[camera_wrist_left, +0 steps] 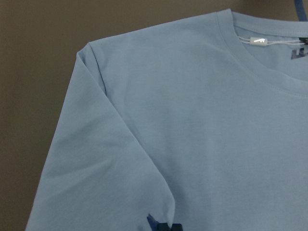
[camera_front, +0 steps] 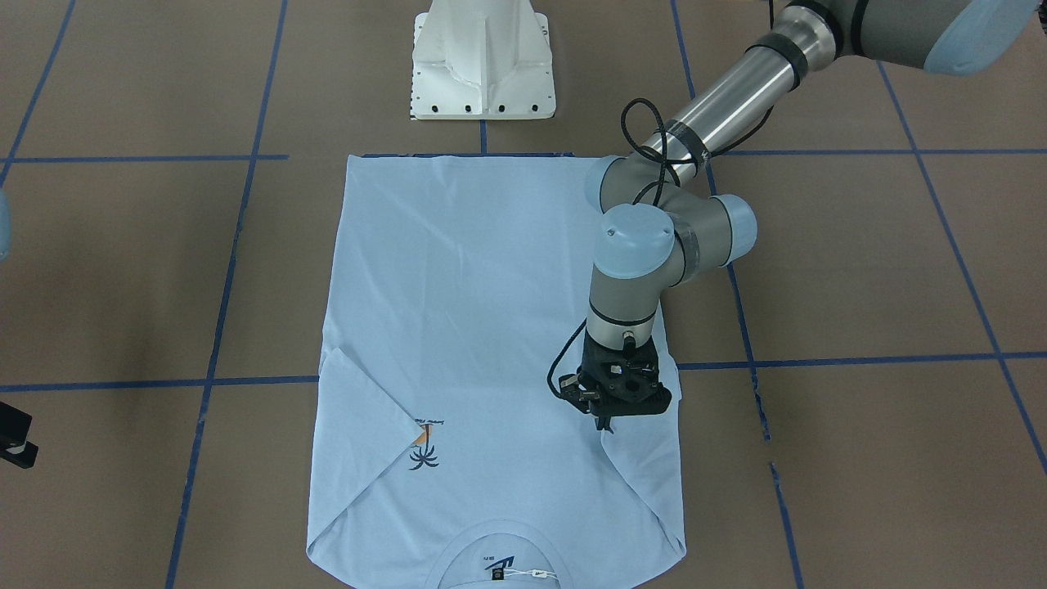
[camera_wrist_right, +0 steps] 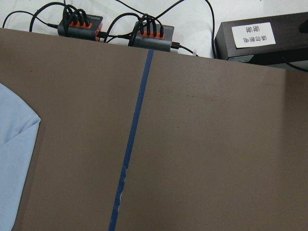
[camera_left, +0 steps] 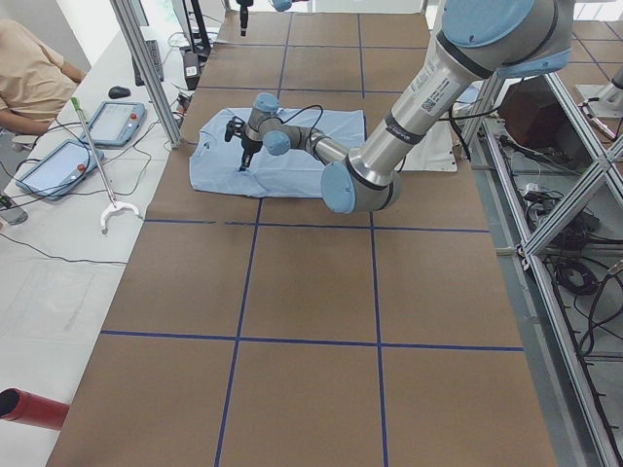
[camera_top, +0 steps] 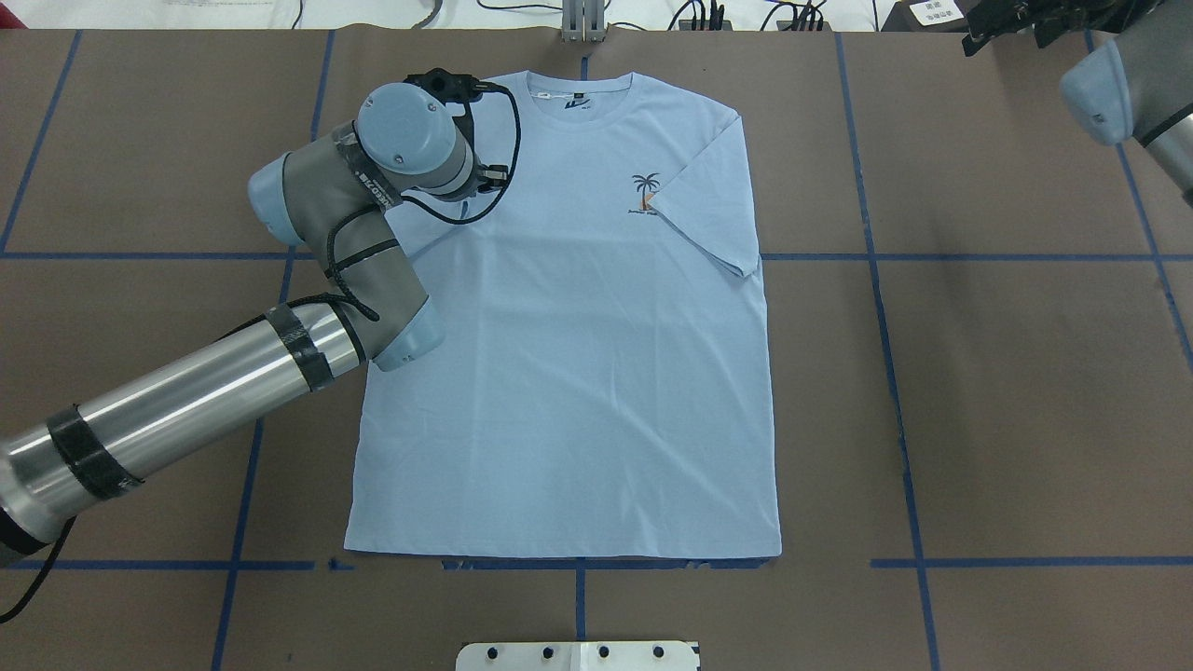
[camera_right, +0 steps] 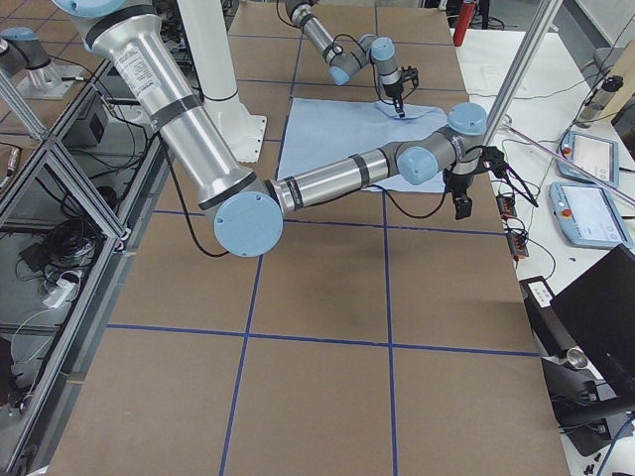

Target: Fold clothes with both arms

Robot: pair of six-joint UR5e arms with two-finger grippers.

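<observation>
**Status: both sleeves turned in, left gripper at sleeve tip**

**Garment.** The T-shirt (camera_top: 578,373) lies flat on the table (camera_top: 979,373), chest side up. Its collar (camera_top: 582,107) is at the edge far from the white pedestal base (camera_front: 483,61), and its hem lies along a blue tape line (camera_top: 596,563) near that base. The body of the garment is smooth and spread to full length.

**Sleeves.** The sleeve on the robot's right (camera_top: 708,196) is folded inward over the chest. Its tip touches the palm print (camera_top: 645,191) and covers part of it. The sleeve on the robot's left (camera_wrist_left: 96,159) is also folded inward and lies on the body of the garment.

**Left arm.** The left arm (camera_top: 186,391) reaches across the table, with its wrist pointing down at a slant. The left gripper (camera_front: 606,425) stands on the tip of the left sleeve. Its fingers are drawn together into one narrow point, pinching the cloth there.

**Right arm.** The right arm (camera_right: 327,178) extends well clear of the garment. The right gripper (camera_right: 462,206) hangs over bare table near the operators' edge. Its wrist camera shows only a corner of the garment, a tape line, two cable hubs (camera_wrist_right: 154,36) and a black box with a white label. The spacing of its fingers cannot be determined.
</observation>
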